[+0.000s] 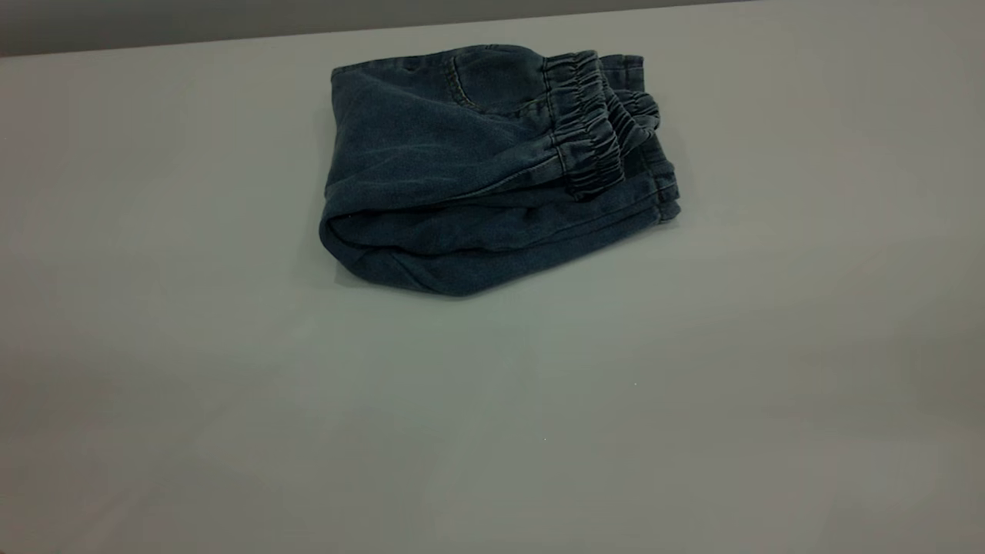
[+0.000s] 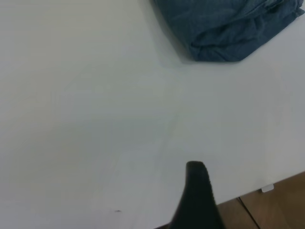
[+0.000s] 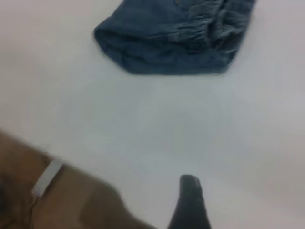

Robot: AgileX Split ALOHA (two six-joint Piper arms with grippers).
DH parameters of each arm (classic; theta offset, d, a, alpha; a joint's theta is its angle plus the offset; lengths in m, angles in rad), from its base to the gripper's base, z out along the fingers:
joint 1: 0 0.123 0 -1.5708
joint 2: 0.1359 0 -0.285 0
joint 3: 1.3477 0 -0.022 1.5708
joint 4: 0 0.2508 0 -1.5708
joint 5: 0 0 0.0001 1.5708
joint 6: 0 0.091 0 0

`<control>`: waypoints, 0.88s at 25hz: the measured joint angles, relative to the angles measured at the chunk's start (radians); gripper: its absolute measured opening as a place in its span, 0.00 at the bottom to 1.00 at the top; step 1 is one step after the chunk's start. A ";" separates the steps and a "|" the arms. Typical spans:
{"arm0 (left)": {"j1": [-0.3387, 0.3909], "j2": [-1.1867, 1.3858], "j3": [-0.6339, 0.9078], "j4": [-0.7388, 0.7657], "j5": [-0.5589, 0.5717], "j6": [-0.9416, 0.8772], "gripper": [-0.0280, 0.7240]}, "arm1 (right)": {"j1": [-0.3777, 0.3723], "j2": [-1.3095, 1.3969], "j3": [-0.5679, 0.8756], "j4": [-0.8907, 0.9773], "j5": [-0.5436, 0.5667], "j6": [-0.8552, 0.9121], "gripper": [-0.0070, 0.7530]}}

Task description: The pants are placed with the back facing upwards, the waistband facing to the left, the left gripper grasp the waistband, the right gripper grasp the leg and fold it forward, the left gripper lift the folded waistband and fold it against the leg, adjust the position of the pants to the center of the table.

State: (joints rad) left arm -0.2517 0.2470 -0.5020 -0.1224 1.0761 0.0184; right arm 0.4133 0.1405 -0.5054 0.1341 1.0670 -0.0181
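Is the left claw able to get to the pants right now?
Probably yes. The left claw sits back near the table edge, and only bare tabletop lies between it and the folded pants.

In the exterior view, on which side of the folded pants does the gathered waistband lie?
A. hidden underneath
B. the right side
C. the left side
B: the pants lie folded on the table, and the ruched waistband sits on top at their right side, beside the leg hems.
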 joint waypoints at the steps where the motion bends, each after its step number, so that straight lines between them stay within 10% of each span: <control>1: 0.000 0.000 0.000 -0.001 0.000 0.001 0.68 | -0.049 0.000 0.000 -0.001 0.000 0.000 0.62; 8: 0.064 -0.010 0.000 -0.004 0.000 0.004 0.68 | -0.336 -0.094 0.000 -0.002 0.001 0.000 0.62; 22: 0.231 -0.210 -0.001 -0.009 0.003 0.002 0.68 | -0.353 -0.140 0.000 0.002 -0.003 -0.002 0.62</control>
State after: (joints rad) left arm -0.0205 0.0373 -0.5025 -0.1309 1.0792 0.0204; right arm 0.0601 0.0000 -0.5057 0.1358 1.0643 -0.0199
